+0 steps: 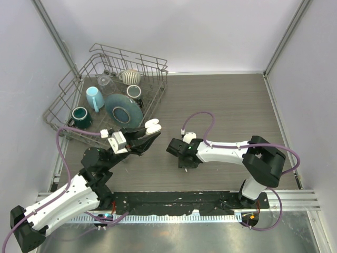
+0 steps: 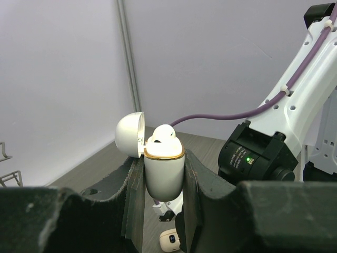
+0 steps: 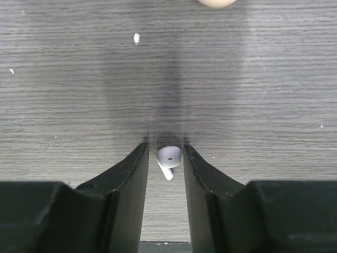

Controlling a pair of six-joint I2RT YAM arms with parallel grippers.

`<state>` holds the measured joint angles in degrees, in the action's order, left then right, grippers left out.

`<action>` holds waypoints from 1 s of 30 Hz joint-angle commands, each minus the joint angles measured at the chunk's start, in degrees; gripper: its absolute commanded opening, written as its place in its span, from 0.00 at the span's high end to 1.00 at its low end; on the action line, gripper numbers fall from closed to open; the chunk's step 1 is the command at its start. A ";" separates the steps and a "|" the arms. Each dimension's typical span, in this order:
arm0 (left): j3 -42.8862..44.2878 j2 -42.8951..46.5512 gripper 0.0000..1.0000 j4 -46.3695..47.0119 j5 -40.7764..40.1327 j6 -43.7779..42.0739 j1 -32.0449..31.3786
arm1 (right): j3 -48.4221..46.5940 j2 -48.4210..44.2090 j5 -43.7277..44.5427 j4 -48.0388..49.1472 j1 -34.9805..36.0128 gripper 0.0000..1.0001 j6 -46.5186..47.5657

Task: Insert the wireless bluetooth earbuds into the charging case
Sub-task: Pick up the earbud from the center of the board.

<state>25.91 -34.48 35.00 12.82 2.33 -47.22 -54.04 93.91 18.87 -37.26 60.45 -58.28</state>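
The left gripper (image 1: 151,133) clamps the open charging case (image 2: 164,179) aloft, while the right gripper (image 3: 166,158) has its jaws closely flanking the loose earbud (image 3: 169,156) on the table (image 3: 263,79) — pinched or not, I cannot tell — and an off-centre squeeze could squirt it away.

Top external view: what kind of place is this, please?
Probably a robot test cell: plain white walls enclose a wood-grain table, two robot arms stand at its near edge, and a wire dish rack holds cups.
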 commanded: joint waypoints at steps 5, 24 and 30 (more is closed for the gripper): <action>0.45 0.90 1.00 2.17 -0.34 -0.31 0.20 | 0.08 1.19 1.43 0.69 -0.68 0.62 3.08; 0.28 0.64 1.00 2.17 -0.25 -0.04 0.11 | -0.19 2.42 1.08 0.08 -0.68 0.74 4.49; 0.37 0.73 1.00 2.17 -0.16 0.05 0.20 | -0.54 2.24 1.78 -0.54 -0.68 0.90 4.32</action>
<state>25.91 -34.22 35.00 12.82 2.48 -47.22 -54.37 94.41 18.33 -36.12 59.99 -53.89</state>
